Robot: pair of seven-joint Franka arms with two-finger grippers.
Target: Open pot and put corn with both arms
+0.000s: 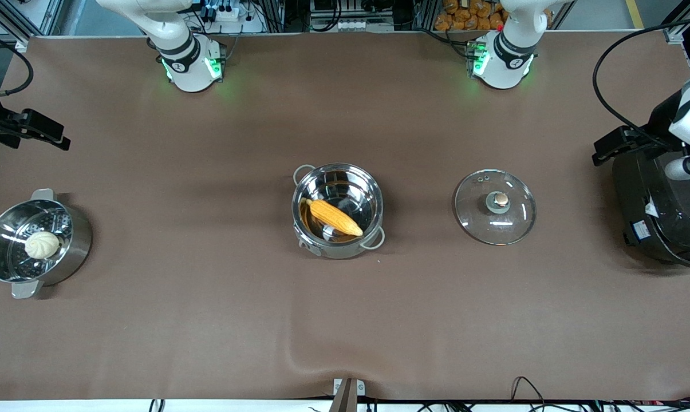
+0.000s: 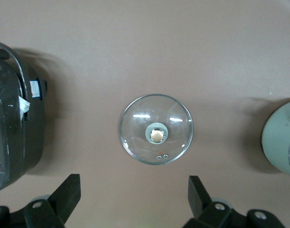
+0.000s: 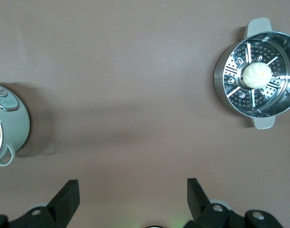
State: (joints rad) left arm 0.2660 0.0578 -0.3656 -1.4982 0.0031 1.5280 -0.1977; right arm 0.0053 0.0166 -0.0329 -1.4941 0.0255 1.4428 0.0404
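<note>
The shiny pot [image 1: 338,210] stands uncovered in the middle of the table, and the yellow-orange corn [image 1: 334,217] lies slantwise inside it. Its glass lid [image 1: 495,206] rests flat on the table beside it, toward the left arm's end. My left gripper [image 2: 134,179] hangs open high over the table, with the lid [image 2: 156,128] below it and nothing between its fingers. My right gripper [image 3: 133,182] hangs open and empty, high over bare table between the pot [image 3: 9,126] and the steamer pot.
A steel steamer pot [image 1: 35,243] holding a pale bun [image 1: 42,244] stands at the right arm's end. A big black cooker [image 1: 662,212] stands at the left arm's end. The brown table cover has a ripple [image 1: 322,343] near the front edge.
</note>
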